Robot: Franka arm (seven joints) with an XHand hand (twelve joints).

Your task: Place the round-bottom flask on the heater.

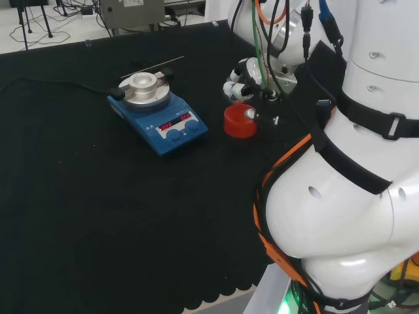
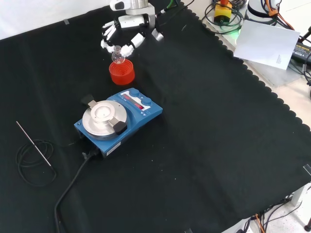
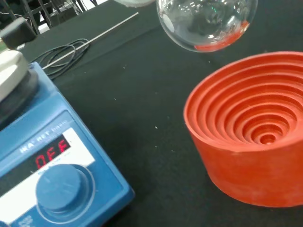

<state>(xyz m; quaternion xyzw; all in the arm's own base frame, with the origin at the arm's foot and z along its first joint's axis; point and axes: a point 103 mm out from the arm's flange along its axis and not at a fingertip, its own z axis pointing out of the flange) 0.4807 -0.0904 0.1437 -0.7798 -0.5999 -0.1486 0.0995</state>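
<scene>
Curling fingers [image 2: 127,47] of the hand [image 2: 124,30] around the round-bottom flask [image 2: 117,56], clear above the red stand [image 2: 121,73].

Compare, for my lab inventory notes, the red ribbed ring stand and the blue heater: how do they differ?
The red ribbed ring stand is round, one colour, with stepped rings sinking to its middle; the blue heater is a box with a silver round top plate. The heater has knobs, a lit red display and a cable; the stand has none. Both rest on the black cloth.
</scene>
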